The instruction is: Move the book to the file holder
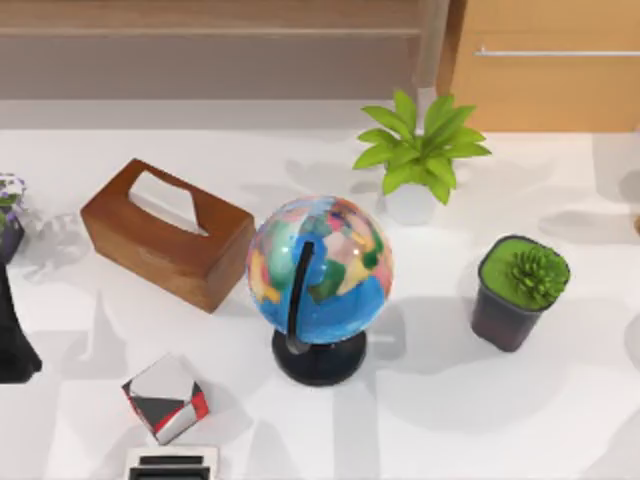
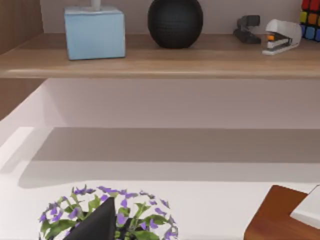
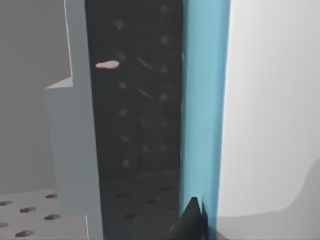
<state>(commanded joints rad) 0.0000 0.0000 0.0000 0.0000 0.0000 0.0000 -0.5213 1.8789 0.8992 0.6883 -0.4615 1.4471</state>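
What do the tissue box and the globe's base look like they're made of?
The tissue box looks like brown wood with a smooth satin finish: warm even tone, soft sheen on top. The globe sits on a round black base that looks like glossy plastic or painted metal; the look leaves that open.
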